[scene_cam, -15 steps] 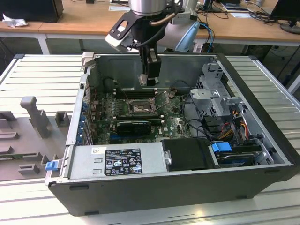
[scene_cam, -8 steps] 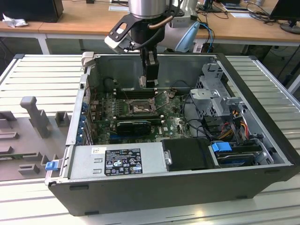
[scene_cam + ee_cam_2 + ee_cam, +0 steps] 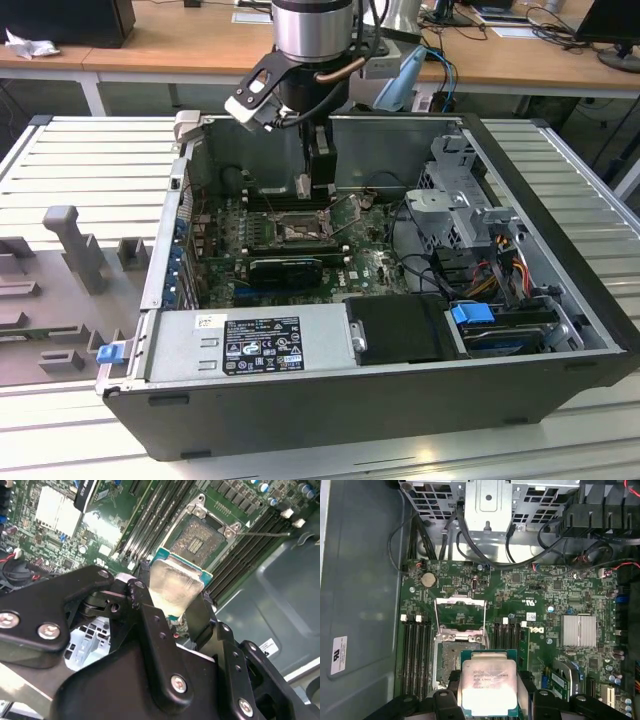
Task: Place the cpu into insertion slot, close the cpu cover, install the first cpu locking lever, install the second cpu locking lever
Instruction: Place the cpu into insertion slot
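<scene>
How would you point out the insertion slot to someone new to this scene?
Inside the open computer case, look at the green motherboard. The insertion slot is the square, silver-rimmed socket between the long black memory slots, its dark centre bare.

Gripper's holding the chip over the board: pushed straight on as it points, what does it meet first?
Probably the square silver-rimmed insertion slot, touched first by the pale silver square cpu clamped in the black gripper; the chip seems offset toward one rim, though depth is unclear.
</scene>
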`<state>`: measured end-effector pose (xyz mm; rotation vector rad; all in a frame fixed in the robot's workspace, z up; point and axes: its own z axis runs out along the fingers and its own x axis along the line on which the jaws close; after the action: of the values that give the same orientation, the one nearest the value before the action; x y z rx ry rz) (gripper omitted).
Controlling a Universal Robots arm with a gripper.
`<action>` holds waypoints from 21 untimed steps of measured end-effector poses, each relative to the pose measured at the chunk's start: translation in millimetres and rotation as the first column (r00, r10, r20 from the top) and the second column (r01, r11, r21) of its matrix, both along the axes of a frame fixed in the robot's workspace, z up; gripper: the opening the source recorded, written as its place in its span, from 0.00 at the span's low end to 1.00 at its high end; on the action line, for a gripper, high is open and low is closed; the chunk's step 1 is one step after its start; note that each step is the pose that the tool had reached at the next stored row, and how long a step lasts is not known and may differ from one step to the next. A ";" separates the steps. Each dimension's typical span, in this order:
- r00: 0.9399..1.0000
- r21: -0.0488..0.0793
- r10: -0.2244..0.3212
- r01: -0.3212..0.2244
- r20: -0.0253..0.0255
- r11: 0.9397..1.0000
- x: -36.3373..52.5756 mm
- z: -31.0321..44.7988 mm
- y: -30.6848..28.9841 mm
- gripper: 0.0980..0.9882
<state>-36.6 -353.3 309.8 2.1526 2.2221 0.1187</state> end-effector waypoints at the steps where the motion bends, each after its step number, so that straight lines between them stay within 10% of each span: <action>1: 1.000 0.000 0.000 0.000 0.000 1.000 0.0 -2.6 0.0 0.48; 21: 0.999 0.001 -0.034 0.034 0.000 0.999 -1.5 -47.7 3.3 0.48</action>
<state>-38.0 -349.9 262.2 2.1899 2.1841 0.1181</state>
